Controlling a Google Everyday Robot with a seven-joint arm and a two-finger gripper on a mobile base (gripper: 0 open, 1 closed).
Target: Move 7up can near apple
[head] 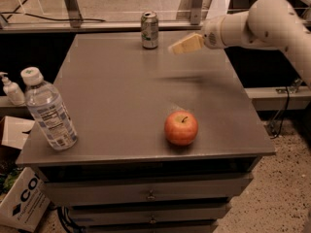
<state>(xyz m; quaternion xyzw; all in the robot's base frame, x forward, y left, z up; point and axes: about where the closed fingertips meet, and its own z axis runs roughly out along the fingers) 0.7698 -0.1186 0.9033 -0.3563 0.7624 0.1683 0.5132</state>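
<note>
Camera view: the gripper point(178, 47) hangs in the air above the far right part of the table point(121, 96), just right of the 7up can point(149, 29). It touches nothing and holds nothing; whether it is open or closed cannot be told. The can stands upright near the far edge. The apple point(181, 127) sits near the front edge, well apart from the can, with bare tabletop between them. A water bottle point(48, 110) stands at the front left corner. Drawers point(150, 193) lie below, and a cardboard box point(22, 203) sits on the floor to the left.
</note>
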